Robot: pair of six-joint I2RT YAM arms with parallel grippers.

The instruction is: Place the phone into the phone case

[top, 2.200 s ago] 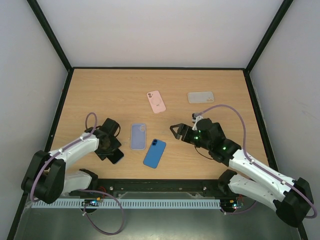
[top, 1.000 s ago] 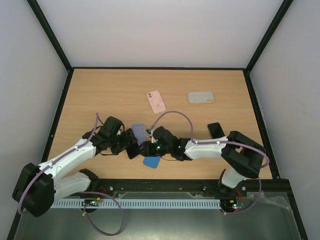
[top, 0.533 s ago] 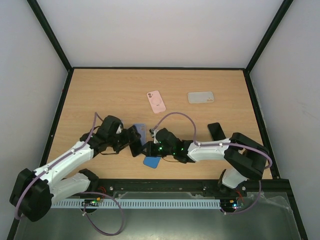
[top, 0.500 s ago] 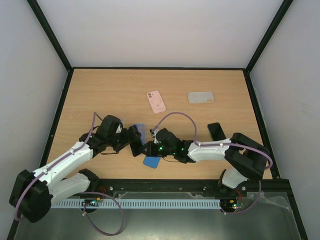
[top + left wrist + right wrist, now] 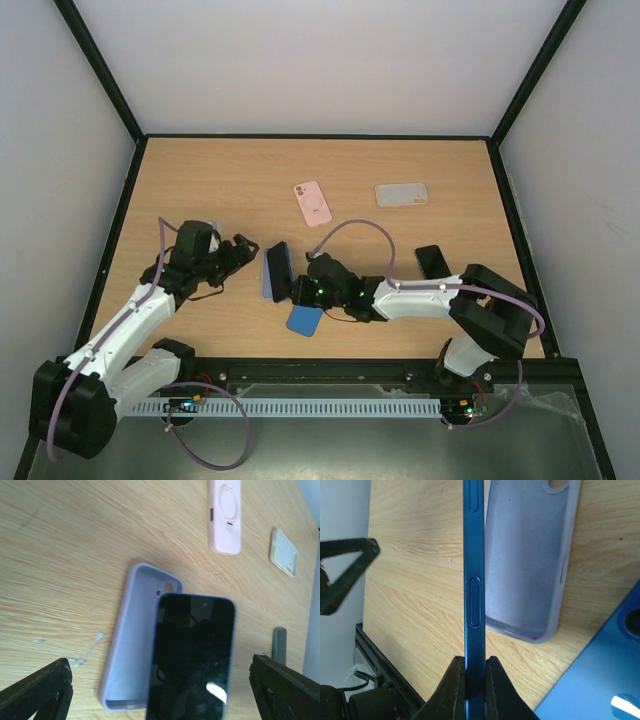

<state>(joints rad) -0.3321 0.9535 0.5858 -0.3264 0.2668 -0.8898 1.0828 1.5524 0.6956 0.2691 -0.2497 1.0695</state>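
The right hand point(image 5: 296, 291) is pinched narrow on the dark blue phone with a black glass screen point(image 5: 192, 655), gripping it across its thin body at one short end. In the right wrist view both fingers point(image 5: 454, 690) press against the phone's flat faces, and the phone is seen edge-on, with its side buttons showing.

The phone is held raised on edge at the near middle of the light wooden bench point(image 5: 200, 180). It is right beside the lavender silicone phone case point(image 5: 131, 640) and overlaps one long side of it in the left wrist view. That case lies flat on the bench with its hollow side up and its camera cut-out at the far end. Whether the phone touches the case I cannot tell.

The left hand point(image 5: 232, 256) is spread wide and grips nothing. It sits to the left of the case and apart from it, and its two dark fingers point(image 5: 37, 690) frame the phone and case in its own camera.

A bright blue phone-shaped slab point(image 5: 305, 320) lies just near the right hand. A pink phone case with a ring on its back point(image 5: 312, 203) and a pale translucent phone case point(image 5: 401, 194) lie farther back. A black phone point(image 5: 432, 262) lies to the right.
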